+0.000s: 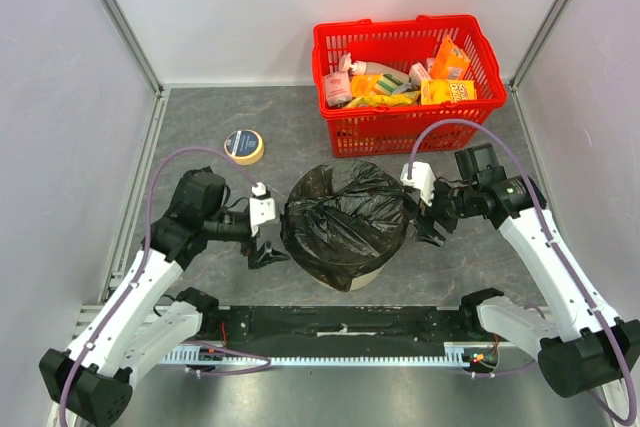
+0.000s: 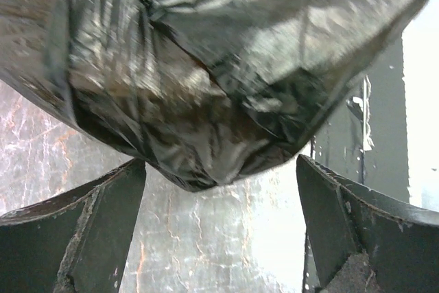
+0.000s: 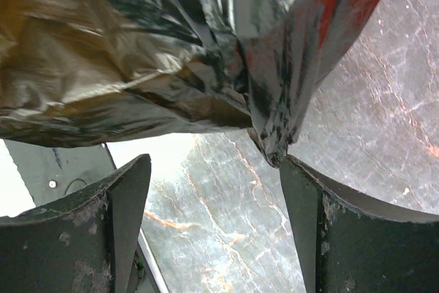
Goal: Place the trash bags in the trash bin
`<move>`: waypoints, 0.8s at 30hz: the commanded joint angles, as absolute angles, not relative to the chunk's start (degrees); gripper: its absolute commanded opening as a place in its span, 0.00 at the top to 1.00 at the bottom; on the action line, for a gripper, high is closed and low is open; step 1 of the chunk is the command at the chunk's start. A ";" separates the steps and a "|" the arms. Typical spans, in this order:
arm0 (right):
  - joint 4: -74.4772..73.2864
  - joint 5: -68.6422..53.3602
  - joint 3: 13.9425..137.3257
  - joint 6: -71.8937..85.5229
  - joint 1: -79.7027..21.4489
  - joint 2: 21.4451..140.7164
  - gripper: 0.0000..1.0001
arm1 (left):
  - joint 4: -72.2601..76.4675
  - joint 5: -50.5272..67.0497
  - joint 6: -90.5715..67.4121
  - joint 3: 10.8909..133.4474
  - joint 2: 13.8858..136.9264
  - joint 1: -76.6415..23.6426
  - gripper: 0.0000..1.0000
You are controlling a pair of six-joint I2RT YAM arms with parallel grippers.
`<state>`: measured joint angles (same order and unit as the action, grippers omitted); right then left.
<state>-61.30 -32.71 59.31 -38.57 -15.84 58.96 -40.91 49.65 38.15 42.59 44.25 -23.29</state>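
Observation:
A black trash bag (image 1: 345,219) is draped over and fills the round beige trash bin (image 1: 377,271), of which only a strip of the lower wall shows. My left gripper (image 1: 267,251) is open and empty just left of the bag. In the left wrist view the bag (image 2: 206,66) hangs above the spread fingers (image 2: 89,231). My right gripper (image 1: 432,230) is open and empty just right of the bag. In the right wrist view a fold of the bag (image 3: 274,101) hangs down to the tip of one finger (image 3: 357,231).
A red plastic shopping basket (image 1: 345,132) with several packets stands at the back right. A roll of tape (image 1: 243,146) lies at the back left. Grey walls enclose the table on three sides. A black rail (image 1: 340,322) runs along the near edge.

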 commanded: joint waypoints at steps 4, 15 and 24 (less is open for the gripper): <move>-58.37 -40.86 61.18 -34.90 -17.75 59.59 0.18 | -22.78 46.94 26.47 41.92 48.60 -24.35 0.04; -44.31 -43.94 55.99 -25.50 -23.64 59.33 0.21 | -12.93 39.47 23.38 45.96 59.05 -24.35 0.04; -40.61 -43.86 53.88 -23.56 -28.30 59.33 0.22 | -8.70 30.07 26.01 49.92 62.57 -24.26 0.03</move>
